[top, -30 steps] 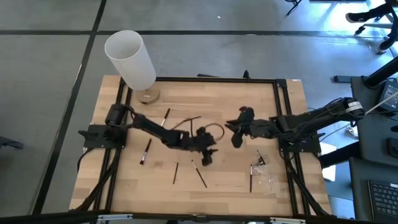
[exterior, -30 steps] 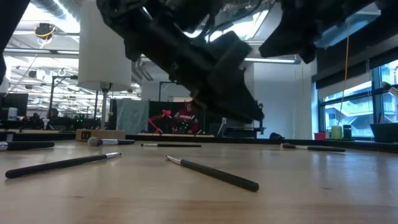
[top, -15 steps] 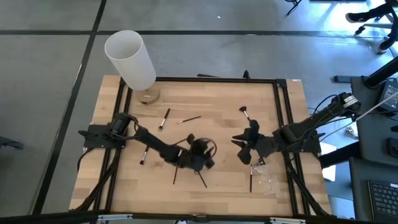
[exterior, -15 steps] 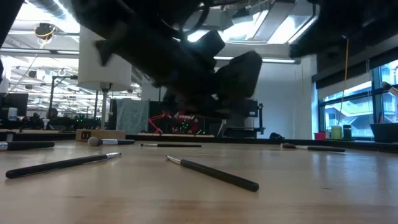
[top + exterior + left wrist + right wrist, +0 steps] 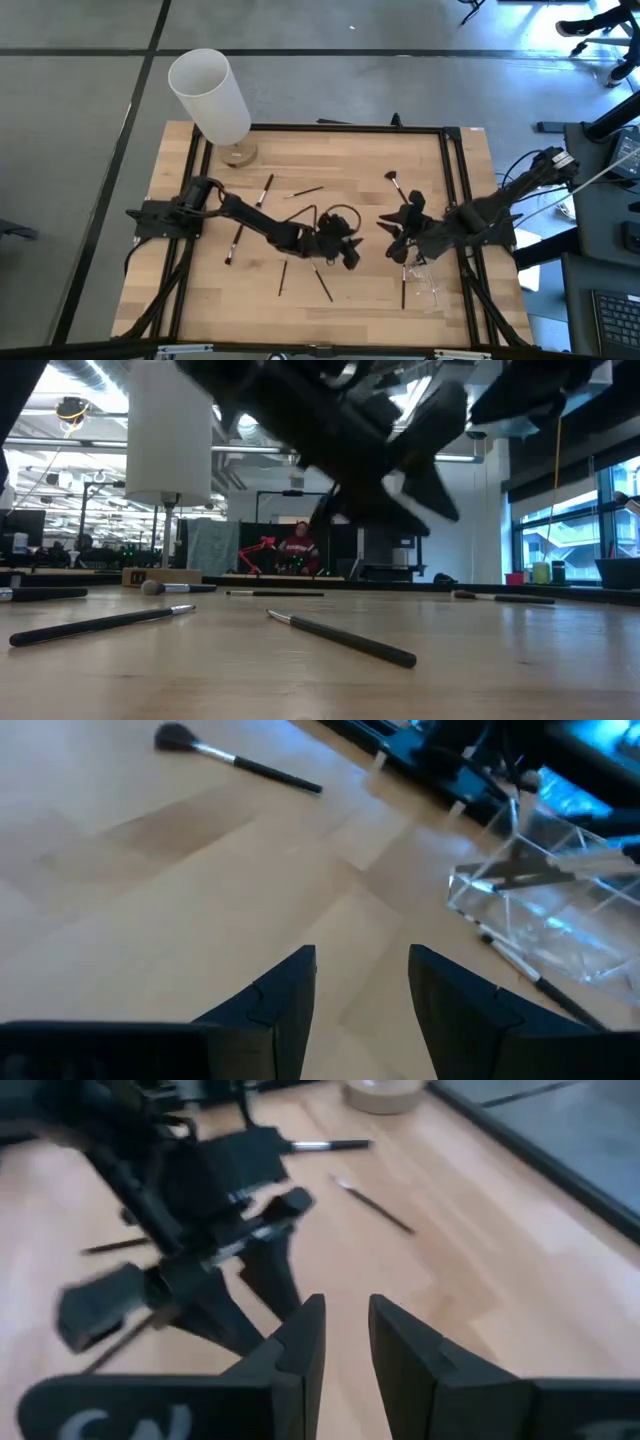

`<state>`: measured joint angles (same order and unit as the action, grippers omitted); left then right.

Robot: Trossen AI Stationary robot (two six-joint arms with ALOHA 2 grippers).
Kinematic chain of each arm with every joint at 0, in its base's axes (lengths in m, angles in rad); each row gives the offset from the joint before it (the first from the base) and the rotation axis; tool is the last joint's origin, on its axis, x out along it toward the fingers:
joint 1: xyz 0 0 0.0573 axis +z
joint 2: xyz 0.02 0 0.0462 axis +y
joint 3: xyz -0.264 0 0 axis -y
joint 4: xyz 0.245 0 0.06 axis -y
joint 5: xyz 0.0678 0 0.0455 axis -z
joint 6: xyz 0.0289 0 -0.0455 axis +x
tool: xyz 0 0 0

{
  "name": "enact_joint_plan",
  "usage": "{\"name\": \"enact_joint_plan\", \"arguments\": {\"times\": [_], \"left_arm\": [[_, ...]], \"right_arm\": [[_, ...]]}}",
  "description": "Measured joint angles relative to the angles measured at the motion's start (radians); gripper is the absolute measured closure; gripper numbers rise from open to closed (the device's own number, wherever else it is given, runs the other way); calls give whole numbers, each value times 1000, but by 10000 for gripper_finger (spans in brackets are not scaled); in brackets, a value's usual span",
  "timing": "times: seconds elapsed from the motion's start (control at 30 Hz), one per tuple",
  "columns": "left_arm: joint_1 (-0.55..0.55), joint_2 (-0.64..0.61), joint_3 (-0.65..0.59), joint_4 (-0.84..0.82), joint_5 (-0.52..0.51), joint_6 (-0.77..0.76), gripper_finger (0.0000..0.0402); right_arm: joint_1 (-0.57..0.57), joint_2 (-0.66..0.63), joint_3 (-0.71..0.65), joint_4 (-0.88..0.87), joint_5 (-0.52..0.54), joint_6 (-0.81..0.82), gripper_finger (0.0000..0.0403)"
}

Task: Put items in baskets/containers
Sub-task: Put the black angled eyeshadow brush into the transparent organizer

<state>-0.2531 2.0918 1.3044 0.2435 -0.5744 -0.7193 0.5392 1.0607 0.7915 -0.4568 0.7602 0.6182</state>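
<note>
Clear plastic, barely showing, the container [image 5: 428, 285] is sitting at the near right corner of the wooden counter [image 5: 330, 150], a few brushes already lying in or against it. The left tool [image 5: 347, 252] is hanging low over mid-counter, well to the left of the container, fingers [image 5: 290, 995] parted with bare wood between them, gripping nothing. The right tool [image 5: 398, 240] is hovering just up-left of the container, fingers [image 5: 300, 1342] a narrow gap apart, also holding nothing. Loose brushes are lying left of the container: two thin dark ones [image 5: 323, 283] near the front edge just under the left tool, one pale-tipped [image 5: 266, 188] and one flared-head brush [image 5: 393, 180] farther back. Likely step: left arm reaching right toward the container. To do it well, I'd be keeping clear of the right arm while reaching toward the container.
</note>
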Motion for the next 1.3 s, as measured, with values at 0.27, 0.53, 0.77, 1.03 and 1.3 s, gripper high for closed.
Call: {"name": "enact_joint_plan", "arguments": {"times": [0.27,0.53,0.77,1.03,1.3], "left_arm": [[-44,107,264,-169,3,50,245],[-36,336,567,-215,130,-10,245],[-18,506,874,-387,195,-61,245],[-19,608,997,-389,222,12,245],[-27,645,997,-369,235,270,245]], "right_arm": [[57,-2,25,-497,-41,416,322],[153,-14,-7,-685,-20,705,322],[191,-38,-7,-726,-18,661,322],[262,-87,-7,-860,27,727,322],[283,-144,-7,-834,62,729,322]]}}
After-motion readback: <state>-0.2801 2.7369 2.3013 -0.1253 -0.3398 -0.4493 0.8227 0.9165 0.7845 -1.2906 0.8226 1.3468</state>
